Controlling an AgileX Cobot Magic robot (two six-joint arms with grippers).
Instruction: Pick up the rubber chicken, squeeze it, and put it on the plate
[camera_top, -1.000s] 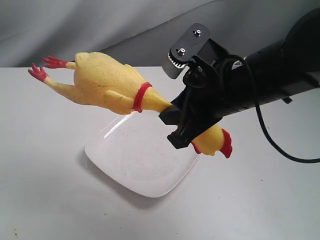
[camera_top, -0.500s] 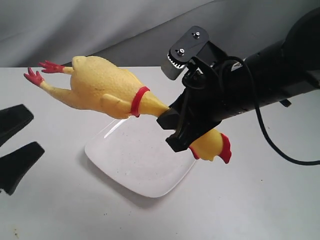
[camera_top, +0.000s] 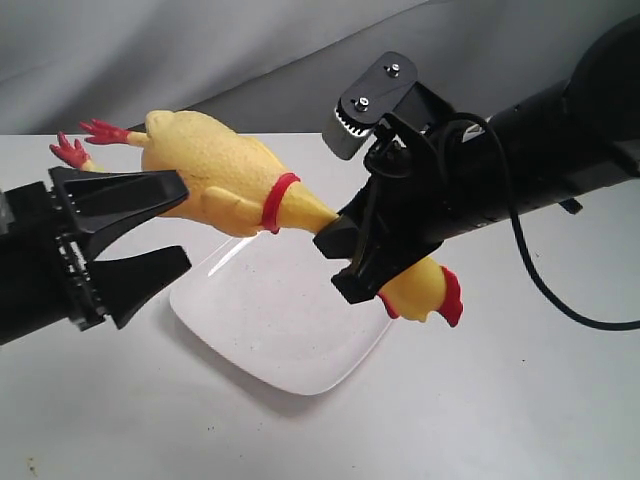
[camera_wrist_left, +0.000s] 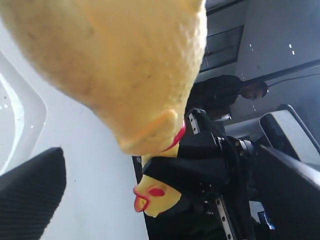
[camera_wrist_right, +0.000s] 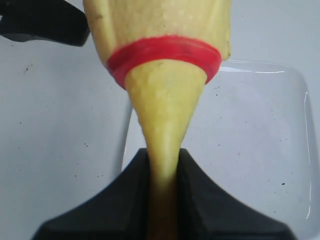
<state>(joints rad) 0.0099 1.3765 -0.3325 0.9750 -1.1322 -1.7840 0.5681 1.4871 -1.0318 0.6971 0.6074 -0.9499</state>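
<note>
Grey cloth (camera_top: 200, 50) is hanging behind a pale tabletop (camera_top: 520, 400), and the plate (camera_top: 290, 340) is lying on it, white and glossy, a little left of the middle. Above the plate the rubber chicken (camera_top: 215, 170) is hanging in the air, not touching the plate. It is stretching almost level, with its red feet (camera_top: 85, 140) pointing off to the left and its head (camera_top: 425, 290) drooping down on the right. The right gripper (camera_top: 350, 255) is clamping the thin neck between the red collar band (camera_top: 280, 198) and the head. From the right wrist camera I am seeing the neck narrowing down from the collar and disappearing between the two black fingers (camera_wrist_right: 120, 200), which are pressing in on it from both sides. The left gripper (camera_top: 185, 228) is sitting at the left with its jaws spread wide. Its upper finger (camera_top: 120, 195) is crossing in front of the chicken's plump lower body, and its lower finger (camera_top: 140, 280) is hovering by the plate's left edge. I cannot tell whether either finger is touching the rubber. A black cable (camera_top: 530, 270) is looping down off the right arm.
</note>
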